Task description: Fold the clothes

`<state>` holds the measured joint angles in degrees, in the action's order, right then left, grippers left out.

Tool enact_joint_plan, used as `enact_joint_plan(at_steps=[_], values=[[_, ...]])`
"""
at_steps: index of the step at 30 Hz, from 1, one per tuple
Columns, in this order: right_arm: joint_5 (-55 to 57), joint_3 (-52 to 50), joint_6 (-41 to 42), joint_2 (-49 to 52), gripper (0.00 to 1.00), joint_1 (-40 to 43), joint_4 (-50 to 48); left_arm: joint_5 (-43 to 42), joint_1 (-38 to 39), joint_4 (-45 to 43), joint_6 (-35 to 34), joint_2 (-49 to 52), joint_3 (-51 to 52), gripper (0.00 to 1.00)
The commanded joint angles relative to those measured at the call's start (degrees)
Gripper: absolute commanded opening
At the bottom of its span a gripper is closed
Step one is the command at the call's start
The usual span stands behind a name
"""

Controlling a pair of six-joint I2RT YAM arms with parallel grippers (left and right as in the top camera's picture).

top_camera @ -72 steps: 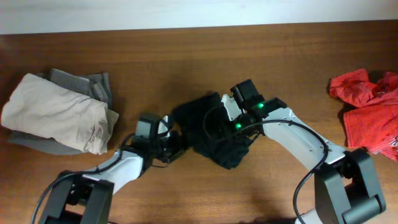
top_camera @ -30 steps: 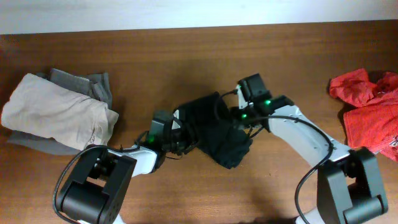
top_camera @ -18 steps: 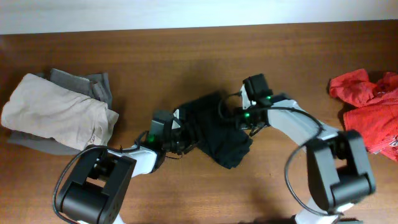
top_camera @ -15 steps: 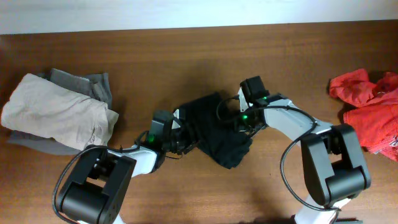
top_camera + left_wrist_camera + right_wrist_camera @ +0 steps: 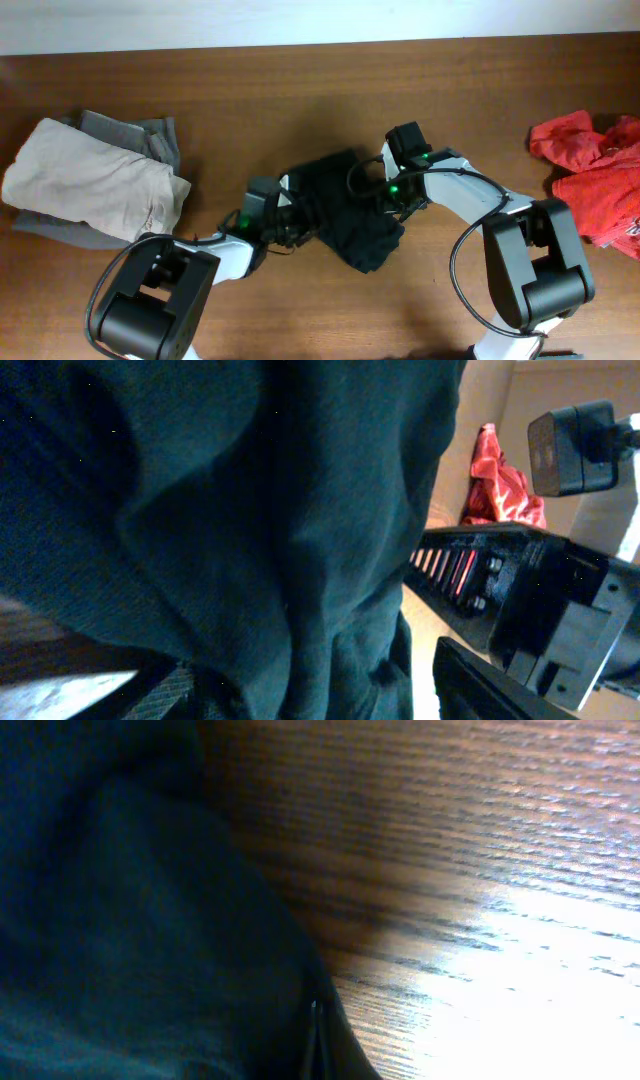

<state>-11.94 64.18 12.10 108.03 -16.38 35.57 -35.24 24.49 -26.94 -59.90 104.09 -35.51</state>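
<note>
Two grippers were on one garment at this point: the black T-shirt (image 5: 345, 210) sat bunched in a lump directly between them. The left gripper (image 5: 288, 217) was pushed into one edge and the right gripper (image 5: 386, 196) into the opposite edge. My guess is they came in from both sides so each could take an edge and spread the thing flat, because a wad like that can't be folded as it is.

From the left wrist camera, dark cloth filled more than half the view, draped right across the fingers and hanging past them. It was clearly touching fabric, but I honestly couldn't tell whether the jaws were clamped or just buried in it. As for the right wrist view: blurry dark cloth pressed up against the camera on one side, bare table (image 5: 520, 870) on the other, and only a sliver of what could be a fingertip. But that one was fully shut.

The other clothes were well clear of both grippers. The red garment (image 5: 595, 185) lay far out beyond the right gripper. The beige garment (image 5: 85, 180) rested on the grey garment (image 5: 150, 135) well beyond the left one, already looking folded-ish. I'd say the fold on the black shirt hadn't really begun.
</note>
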Motion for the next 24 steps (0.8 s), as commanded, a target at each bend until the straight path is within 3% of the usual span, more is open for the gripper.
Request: enact_joint_plan(at_steps=[1, 6, 14, 16, 24], values=[[-0.48, -1.18, -1.20, 2.62, 0.04, -1.64, 1.66, 5.95, 1.44, 1.92, -0.50, 5.01, -0.68, 0.72], [-0.50, -1.18, -1.16, 2.62, 0.04, -2.62, 1.73, 5.49, 2.03, 2.05, -0.61, 7.69, -2.19, 0.53], [-0.26, -1.18, -1.36, 2.62, 0.04, -2.91, 2.19, 4.87, 2.03, -0.31, -2.16, 9.38, -2.27, 0.15], [0.00, -1.18, -1.38, 2.60, 0.04, -2.82, 2.19, 2.97, 2.01, -3.21, 0.61, 9.35, -2.27, 0.03], [2.32, -0.04, -2.91, -3.19, 0.04, 0.98, 7.69, -5.55, -0.04, -7.32, 9.70, 7.69, -4.28, 0.01]])
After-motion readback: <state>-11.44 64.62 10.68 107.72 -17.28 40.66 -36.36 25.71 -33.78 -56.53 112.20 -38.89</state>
